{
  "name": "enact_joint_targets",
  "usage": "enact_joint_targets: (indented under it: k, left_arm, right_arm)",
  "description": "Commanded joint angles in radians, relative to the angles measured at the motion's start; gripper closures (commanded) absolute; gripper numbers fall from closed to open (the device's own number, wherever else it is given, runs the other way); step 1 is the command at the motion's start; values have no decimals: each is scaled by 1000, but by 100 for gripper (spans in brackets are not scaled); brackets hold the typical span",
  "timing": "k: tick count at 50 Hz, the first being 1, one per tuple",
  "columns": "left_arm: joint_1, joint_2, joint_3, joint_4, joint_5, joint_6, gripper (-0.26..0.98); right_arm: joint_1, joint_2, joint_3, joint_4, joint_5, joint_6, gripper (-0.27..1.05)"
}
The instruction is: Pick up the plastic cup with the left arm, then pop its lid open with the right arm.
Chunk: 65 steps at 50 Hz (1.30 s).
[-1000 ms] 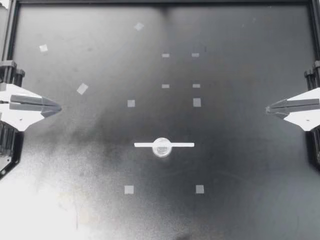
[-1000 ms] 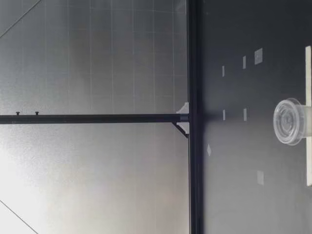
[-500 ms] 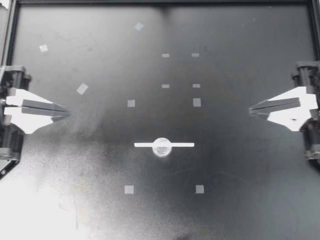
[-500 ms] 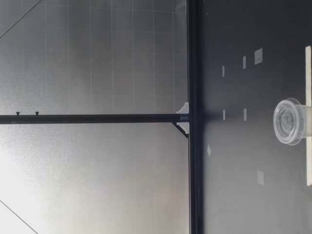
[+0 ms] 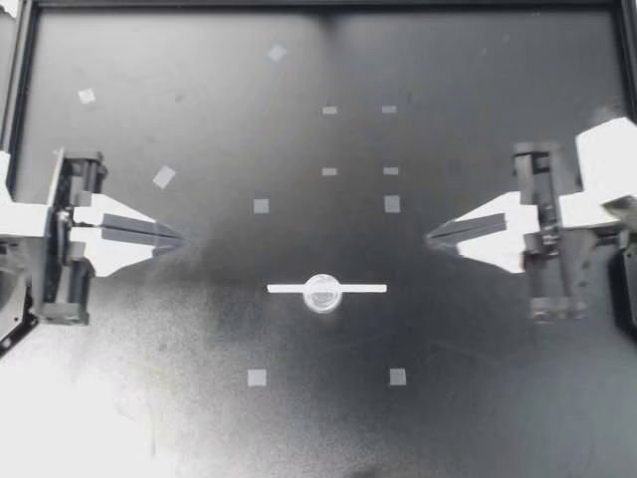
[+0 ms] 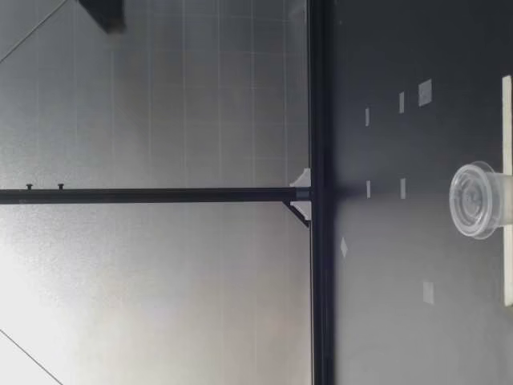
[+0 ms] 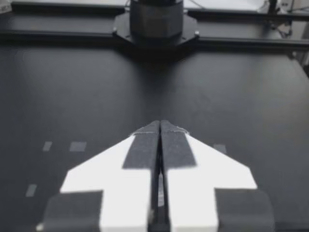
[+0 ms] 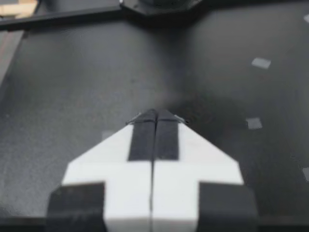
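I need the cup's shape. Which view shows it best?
The low view: the cup is close, with rim and wall showing. The top view shows it only as a small circle on the strip. Neither wrist view shows it.

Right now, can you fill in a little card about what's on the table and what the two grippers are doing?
Left gripper: shut, empty, above the bare table
Right gripper: shut, empty, tip towards the left one
Clear cup: on the middle of the white strip, apart from both grippers
Tape squares: scattered around the cup
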Motion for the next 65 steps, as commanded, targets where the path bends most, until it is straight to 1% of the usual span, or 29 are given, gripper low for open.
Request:
enact_joint_targets:
  k: [1, 11, 17, 29, 34, 39, 48, 50, 53, 65]
  left_arm:
    - [-3, 25, -15, -2, -15, -12, 78]
    - [-3, 95, -20, -2, -23, -57, 78]
    - [-3, 130, -18, -2, -52, -58, 78]
    - [-3, 196, -26, -2, -80, -60, 77]
    - [-3, 221, -31, -2, -86, -60, 71]
    - [-3, 245, -34, -2, -91, -61, 62]
    - [-3, 288, -38, -2, -104, -64, 38]
    - [-3, 299, -41, -2, -109, -64, 35]
    - [-3, 319, -44, -2, -118, -64, 32]
    - [-3, 425, -72, -2, -144, -63, 31]
  right_arm:
    - [8, 32, -34, 0, -15, 15, 88]
    - [23, 129, -41, -2, -26, 84, 88]
    - [29, 183, -43, -2, -69, 89, 88]
    - [35, 295, -84, -5, -74, 89, 88]
    - [35, 345, -103, -5, -74, 89, 88]
    - [35, 394, -124, -5, -72, 89, 88]
    - [35, 469, -167, -5, -74, 89, 88]
    - [35, 482, -173, -5, -74, 89, 88]
    - [35, 503, -184, -5, -74, 89, 88]
    - [35, 555, -207, -5, -72, 110, 88]
